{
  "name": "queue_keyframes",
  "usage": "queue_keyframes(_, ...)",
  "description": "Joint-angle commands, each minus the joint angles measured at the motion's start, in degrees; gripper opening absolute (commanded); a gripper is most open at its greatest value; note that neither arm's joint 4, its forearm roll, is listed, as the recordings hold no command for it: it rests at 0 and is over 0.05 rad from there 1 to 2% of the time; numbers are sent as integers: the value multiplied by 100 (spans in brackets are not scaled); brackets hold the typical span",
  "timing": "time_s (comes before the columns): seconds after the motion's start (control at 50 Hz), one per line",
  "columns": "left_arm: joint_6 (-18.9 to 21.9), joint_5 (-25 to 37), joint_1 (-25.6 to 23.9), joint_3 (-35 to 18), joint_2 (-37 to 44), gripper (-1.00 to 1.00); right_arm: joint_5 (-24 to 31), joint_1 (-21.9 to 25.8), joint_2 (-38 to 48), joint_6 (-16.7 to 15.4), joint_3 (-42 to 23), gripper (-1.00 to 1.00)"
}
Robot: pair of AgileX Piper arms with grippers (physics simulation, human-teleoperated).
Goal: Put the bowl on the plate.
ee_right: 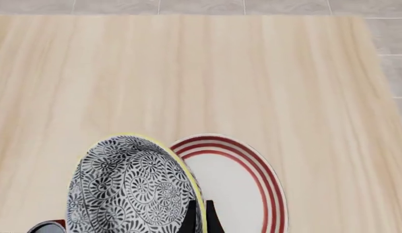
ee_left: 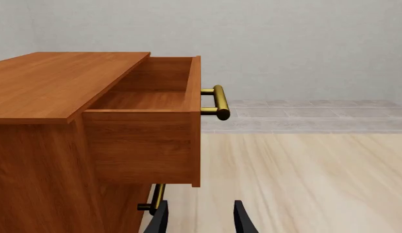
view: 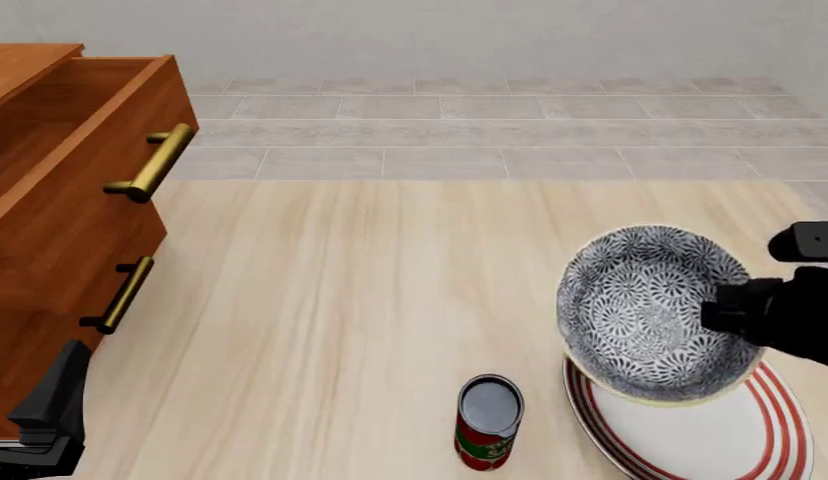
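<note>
Front view, left to right: left gripper (view: pixel 47 415) at the lower left edge, cut off; its fingers stand spread in the wrist view. Can (view: pixel 489 422) low centre. Bowl (view: pixel 650 313) tilted above the plate (view: pixel 708 440), rim pinched by the right gripper (view: pixel 734 312); plate partly hidden, cropped below.

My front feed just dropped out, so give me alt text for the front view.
The right tool grips the rim of the tilted grey-and-white floral bowl, holding it over the far edge of the large white plate with red rings. A small red can stands left of the plate on the pale wooden table. A brown wooden cabinet with an open top drawer is at far left.
</note>
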Motion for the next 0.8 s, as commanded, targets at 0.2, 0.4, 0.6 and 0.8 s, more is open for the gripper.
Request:
queue_keyframes(0.2,0,0,-2,0,0,100,584,-638,-1128,99,558,-100)
queue_keyframes(0.4,-1,0,0,0,0,100,412,-815,-1235,197,886,-100)
queue_keyframes(0.6,0,0,0,0,-2,100,221,-995,-1243,233,1158,-100)
queue_keyframes(0.8,-1,0,0,0,0,100,-105,-1102,-1108,238,1421,-100)
